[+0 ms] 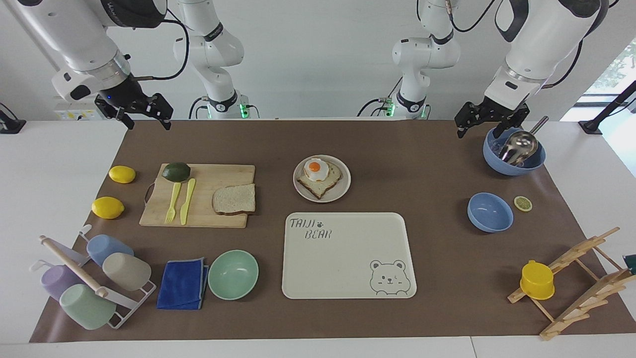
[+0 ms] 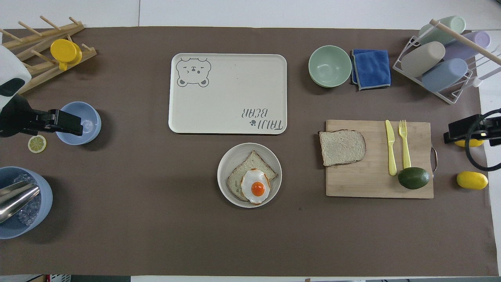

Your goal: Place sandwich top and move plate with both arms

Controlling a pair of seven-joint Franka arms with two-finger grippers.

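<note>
Waiting over the tabletop's corners, the right gripper (image 1: 144,115) and left gripper (image 1: 489,119) hang with jaws released; next, grasping the sandwich top (image 1: 234,199) for the plate (image 1: 344,190).

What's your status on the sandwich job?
Both tools up, open, empty: left, right. Bread slice on cutting board. Plate untouched. Path clear.

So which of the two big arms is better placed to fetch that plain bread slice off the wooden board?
The right arm, probably. Its gripper hangs at the end of the table where the sandwich top lies on the cutting board. The left gripper waits over the blue bowl at the opposite end.
</note>
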